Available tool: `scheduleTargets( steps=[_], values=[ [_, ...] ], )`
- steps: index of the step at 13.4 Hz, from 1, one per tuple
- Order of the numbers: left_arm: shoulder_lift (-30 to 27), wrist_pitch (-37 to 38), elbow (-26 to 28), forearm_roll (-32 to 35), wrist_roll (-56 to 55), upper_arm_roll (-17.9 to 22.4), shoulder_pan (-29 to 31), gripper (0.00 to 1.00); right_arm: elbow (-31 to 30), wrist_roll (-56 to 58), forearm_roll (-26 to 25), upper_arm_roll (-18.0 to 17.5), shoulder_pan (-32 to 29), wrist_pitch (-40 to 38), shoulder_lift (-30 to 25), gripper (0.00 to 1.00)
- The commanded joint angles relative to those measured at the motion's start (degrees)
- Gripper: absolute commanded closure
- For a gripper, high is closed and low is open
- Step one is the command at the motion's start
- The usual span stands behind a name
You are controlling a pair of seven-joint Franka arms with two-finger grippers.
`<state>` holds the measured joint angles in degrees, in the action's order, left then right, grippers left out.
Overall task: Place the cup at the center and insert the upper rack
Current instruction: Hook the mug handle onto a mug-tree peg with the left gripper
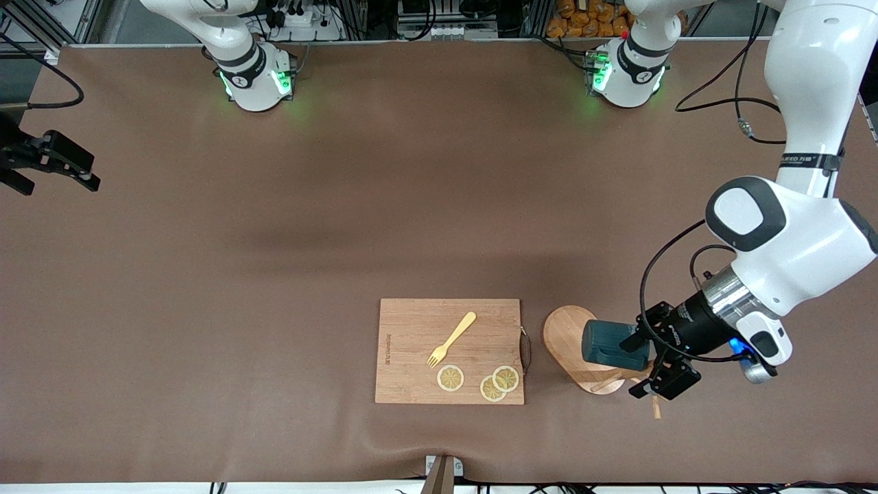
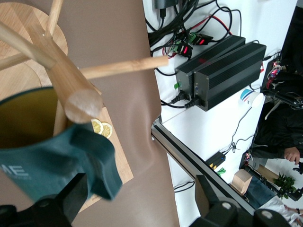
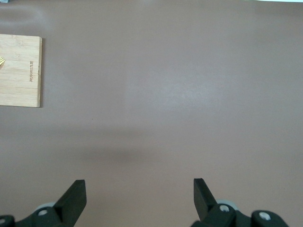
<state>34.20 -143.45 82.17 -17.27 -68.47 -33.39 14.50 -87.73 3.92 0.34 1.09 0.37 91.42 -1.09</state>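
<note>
OK, left tool (image 1: 651,363) is sitting over the rack (image 1: 573,343) at the left arm's end of the tabletop (image 1: 274,274), fingers (image 2: 71,198) spread wide, 1 on each side of the cup (image 1: 610,345) handle. No finger is pressing on the cup in the left wrist view, so nothing is being gripped.

Cup is hanging tilted on the rack, mouth facing the post (image 2: 71,90), yellow inside showing, handle pointing at the tool. Pegs (image 2: 123,67) are sticking out from the post above and beside the cup. Can't tell exactly which peg is carrying it.

Rack base is resting on the tabletop just beside the cutting board (image 1: 449,350), toward the left arm's end. Board is carrying 1 yellow fork (image 1: 451,339) and 3 lemon slices (image 1: 494,383), slices sitting nearer the front camera than the fork.

Right tool (image 1: 62,165) is waiting at the right arm's end of the tabletop, fingers (image 3: 73,198) fully apart, holding nothing, bare brown covering under it, board corner showing in its wrist view.
</note>
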Motion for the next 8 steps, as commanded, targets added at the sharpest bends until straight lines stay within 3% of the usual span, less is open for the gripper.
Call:
scheduleTargets(
  steps=[1, 3, 5, 8],
  values=[
    [-2.38, 1.25, 1.50, 0.13, 0.70, 0.08, 0.53, 0.00, 0.28, -0.14, -0.69, 0.40, 0.43, -0.45, -0.14, 0.00],
    [-3.61, 2.99, 1.50, 2.31, 0.70, 0.08, 0.52, 0.00, 0.28, -0.14, -1.05, 0.40, 0.51, -0.63, -0.14, 0.00],
    [-5.80, 7.29, 1.50, 10.20, 0.62, -0.09, 0.35, 0.00, 0.28, -0.14, -1.05, 0.40, 0.51, -0.63, -0.14, 0.00],
    [-9.31, 12.83, 1.41, 15.15, 1.05, -0.01, 0.96, 0.00, 0.28, -0.14, -1.05, 0.40, 0.51, -0.72, -0.14, 0.00]
  ],
)
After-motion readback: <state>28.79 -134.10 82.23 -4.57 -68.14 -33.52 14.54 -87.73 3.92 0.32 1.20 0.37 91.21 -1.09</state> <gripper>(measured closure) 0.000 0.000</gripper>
